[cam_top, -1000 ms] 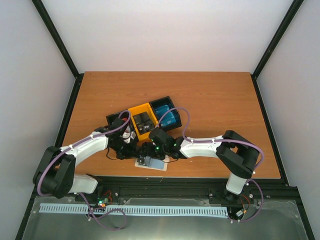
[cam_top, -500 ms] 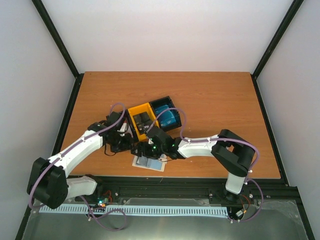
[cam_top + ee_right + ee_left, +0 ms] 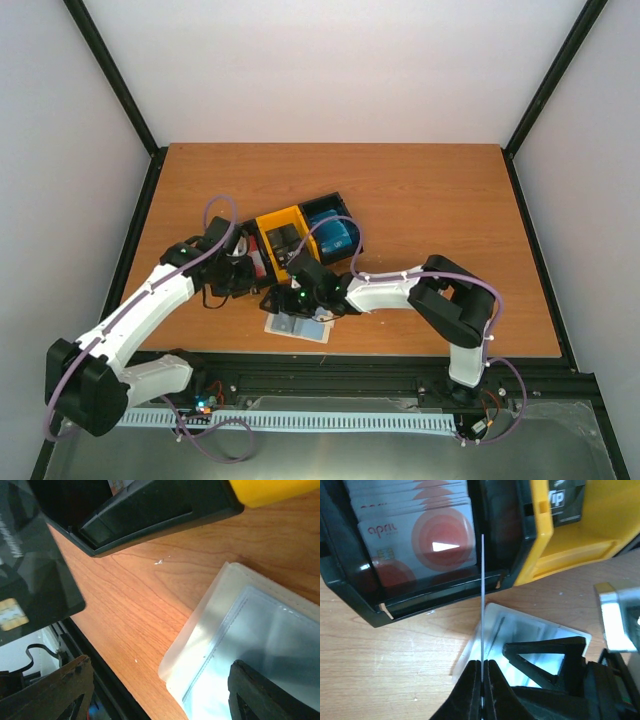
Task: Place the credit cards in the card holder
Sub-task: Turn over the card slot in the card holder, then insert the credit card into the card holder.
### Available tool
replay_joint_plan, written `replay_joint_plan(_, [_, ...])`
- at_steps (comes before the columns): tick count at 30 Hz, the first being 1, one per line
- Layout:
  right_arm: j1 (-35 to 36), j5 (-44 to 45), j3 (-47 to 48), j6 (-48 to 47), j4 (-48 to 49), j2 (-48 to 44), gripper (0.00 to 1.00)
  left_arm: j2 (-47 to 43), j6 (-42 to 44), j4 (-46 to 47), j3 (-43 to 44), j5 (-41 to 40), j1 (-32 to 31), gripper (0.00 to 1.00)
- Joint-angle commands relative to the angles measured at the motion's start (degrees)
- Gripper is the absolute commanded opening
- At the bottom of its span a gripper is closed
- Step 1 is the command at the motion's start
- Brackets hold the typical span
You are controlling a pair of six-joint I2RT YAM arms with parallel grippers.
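- While the small beige folding card holder (image 3: 300, 331) lay open, clear pockets up, on the wooden table (image 3: 420, 200) just beside the black-and-yellow plastic tray (image 3: 445, 594), the left claw (image 3: 483, 667) was clenched on one thin plastic card (image 3: 483, 595), seen edge-on.
- Card hung in the air by the tray's front edge, left of the holder; its edge line ran slightly askew to the pocket seam, so a small twist looked needed.
- Opposite, the right claw (image 3: 160, 680) stood spread wide, one finger over the holder, grasping nothing.
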Motion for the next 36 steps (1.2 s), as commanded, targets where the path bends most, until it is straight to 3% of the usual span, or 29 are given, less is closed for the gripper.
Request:
replay_joint_plan(1, [-0.07,3.80,1.67,-3.54,-2.93,-3.81,0.73,-2.54,1.20,1.07,3.15,3.24,-0.33,0.01])
replay_joint_plan(11, [-2.16,7.55,-7.83,-8.87,2.98,-21.76,0.73,-7.58,6.47,7.06,3.22,14.27,-0.34,0.01])
replay_joint_plan(18, [-3.87,5.32,-10.80,-11.89,2.05,-35.74,0.75,-13.75,11.21,16.76,3.87,35.93,-0.34,0.01])
replay_joint_plan(25, [-5.55,6.22,-12.43,-9.84,1.90,-47.62,0.71,-16.31,8.75,26.99,4.84,49.70,-0.32,0.01])
replay_joint_plan(30, [-7.43,0.70,-8.95,-11.34,-2.92,-50.36,0.56,-15.73,4.46,35.63,5.83,58.82,-0.34,0.01])
replay_joint_plan(33, [-7.51,-2.93,-6.96,-12.94,-4.82,-50.99,0.42,-15.32,3.98,37.68,6.75,60.75,-0.34,0.01])
replay_joint_plan(36, [-7.56,-6.00,-5.56,-13.72,-5.25,-51.65,0.35,-14.58,2.44,39.38,7.16,61.94,-0.34,0.01])
